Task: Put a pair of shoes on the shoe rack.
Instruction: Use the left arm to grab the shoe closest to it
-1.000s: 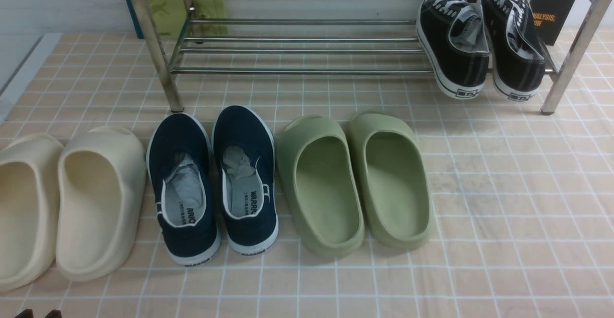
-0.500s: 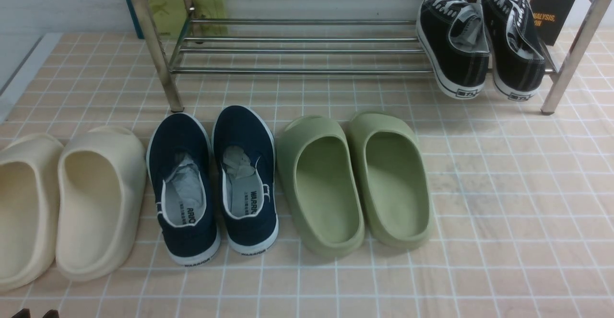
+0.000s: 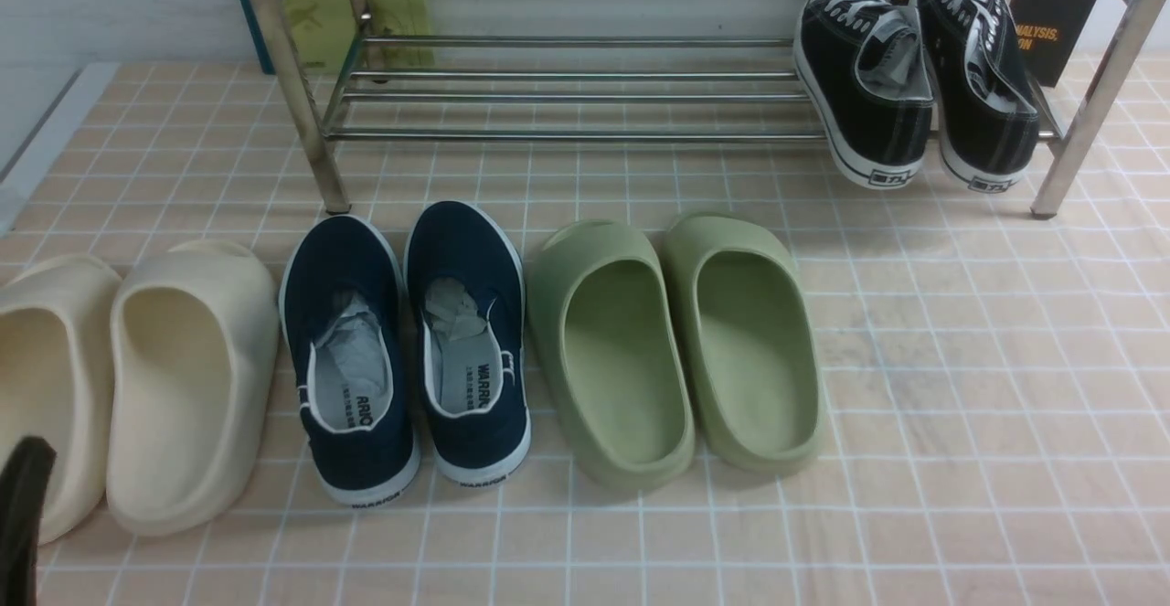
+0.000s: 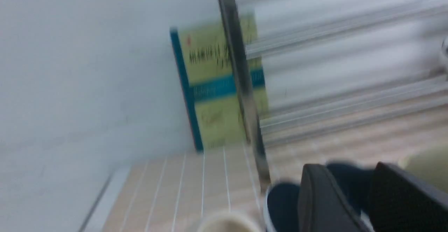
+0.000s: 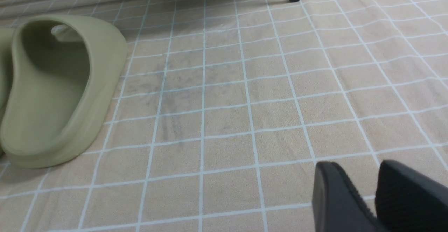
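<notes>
The two navy-blue slip-on shoes stand side by side on the tiled floor, the left one (image 3: 352, 350) and the right one (image 3: 471, 341), heels toward me, just in front of the rack's left front post. The chrome shoe rack (image 3: 567, 135) stands behind them. My left gripper (image 3: 26, 496) shows as a dark shape at the bottom left, over the cream slides. In the blurred left wrist view it (image 4: 346, 169) is slightly open and empty, with a navy shoe (image 4: 280, 204) beyond its fingertips. My right gripper (image 5: 355, 165) is slightly open and empty, low over bare floor.
Black lace-up sneakers (image 3: 914, 85) sit on the rack's lower shelf at the right. Green slides (image 3: 676, 341) stand right of the navy pair and cream slides (image 3: 137, 377) left of it. A green-and-teal box (image 3: 356, 12) leans behind the rack's left end.
My left gripper has come up into the bottom left of the front view; before, only its tips showed at the edge. The shoes have not moved.
</notes>
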Controlling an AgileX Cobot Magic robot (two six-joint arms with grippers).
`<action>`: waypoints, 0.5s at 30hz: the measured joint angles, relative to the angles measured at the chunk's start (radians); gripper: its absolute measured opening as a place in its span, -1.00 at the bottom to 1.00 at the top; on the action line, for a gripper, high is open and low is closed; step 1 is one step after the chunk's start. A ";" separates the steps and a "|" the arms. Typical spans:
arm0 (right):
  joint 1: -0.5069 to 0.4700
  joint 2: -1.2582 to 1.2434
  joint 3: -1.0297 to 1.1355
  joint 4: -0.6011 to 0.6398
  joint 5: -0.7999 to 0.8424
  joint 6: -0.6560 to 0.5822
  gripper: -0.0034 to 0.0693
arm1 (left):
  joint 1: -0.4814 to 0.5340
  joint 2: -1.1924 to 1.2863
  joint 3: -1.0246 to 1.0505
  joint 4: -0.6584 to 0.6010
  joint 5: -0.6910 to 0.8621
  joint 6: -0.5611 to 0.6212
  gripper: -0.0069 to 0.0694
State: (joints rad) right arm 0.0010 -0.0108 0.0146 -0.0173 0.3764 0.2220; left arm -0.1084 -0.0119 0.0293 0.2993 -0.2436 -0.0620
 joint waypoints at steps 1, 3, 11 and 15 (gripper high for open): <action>0.000 0.000 0.000 0.000 0.000 0.000 -0.36 | 0.000 0.000 0.000 0.002 -0.096 0.000 -0.19; 0.000 0.000 0.000 0.000 0.000 0.000 -0.36 | 0.000 0.000 0.000 0.005 -0.226 -0.011 -0.19; 0.000 0.000 0.000 0.000 0.000 0.001 -0.36 | 0.000 -0.001 -0.024 -0.086 -0.532 -0.172 -0.20; 0.000 0.000 0.000 0.000 0.000 0.001 -0.35 | 0.000 -0.001 -0.211 -0.180 -0.264 -0.177 -0.37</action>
State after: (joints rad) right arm 0.0010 -0.0108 0.0146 -0.0173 0.3764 0.2227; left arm -0.1084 -0.0130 -0.1819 0.1192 -0.5079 -0.2389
